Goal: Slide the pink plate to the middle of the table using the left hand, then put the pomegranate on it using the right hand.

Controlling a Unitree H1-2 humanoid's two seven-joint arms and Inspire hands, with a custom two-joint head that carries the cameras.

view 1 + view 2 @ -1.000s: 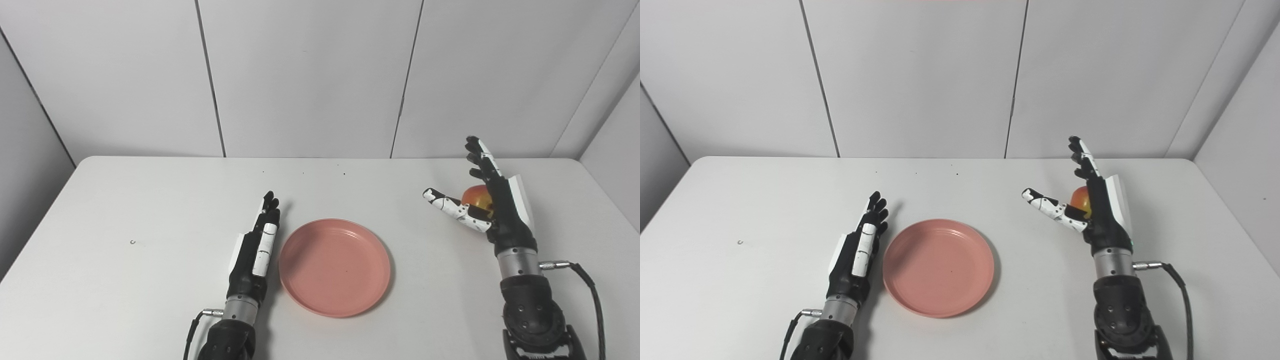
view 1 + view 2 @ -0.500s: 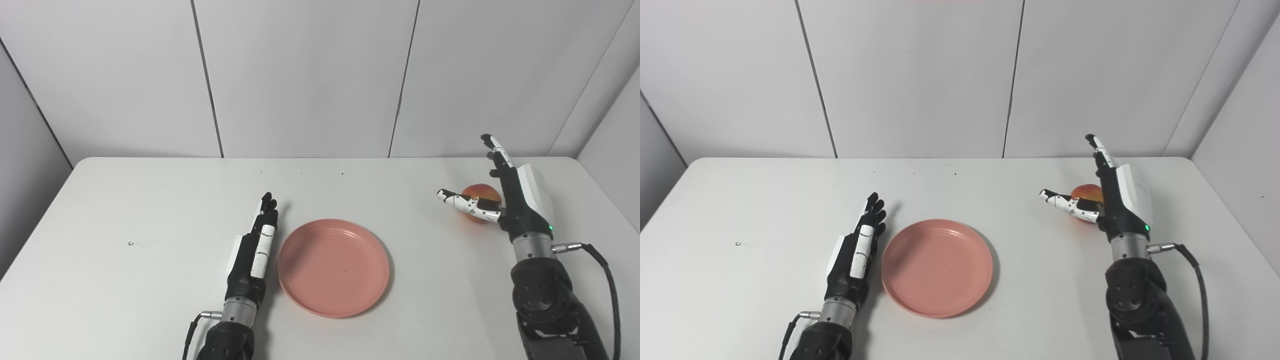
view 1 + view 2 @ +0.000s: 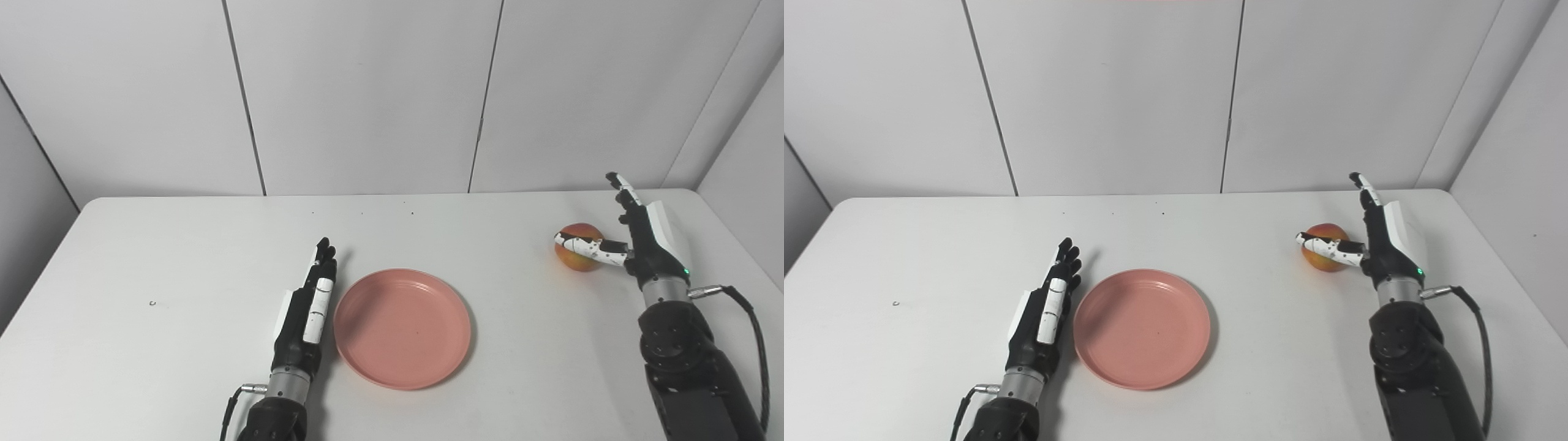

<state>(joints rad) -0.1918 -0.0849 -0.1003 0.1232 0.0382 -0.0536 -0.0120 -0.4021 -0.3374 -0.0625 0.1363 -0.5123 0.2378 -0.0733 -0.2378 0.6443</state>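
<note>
The pink plate (image 3: 402, 327) lies flat near the middle of the white table (image 3: 153, 245), toward its front. My left hand (image 3: 306, 306) rests edge-on just left of the plate's rim, fingers straight, open and holding nothing. The pomegranate (image 3: 576, 247), red and yellow, sits on the table at the right. My right hand (image 3: 637, 242) stands upright just right of it, open, its thumb lying across the front of the fruit and its fingers raised behind it. The fingers do not wrap the fruit.
A tiny dark speck (image 3: 152, 302) lies on the table at the left. Grey wall panels (image 3: 367, 92) close the table's far side and right corner. A black cable (image 3: 750, 324) runs from my right wrist.
The camera has panned slightly right. My right hand has moved right and away from me, so the pomegranate now shows left of its palm. The left hand and plate have kept still.
</note>
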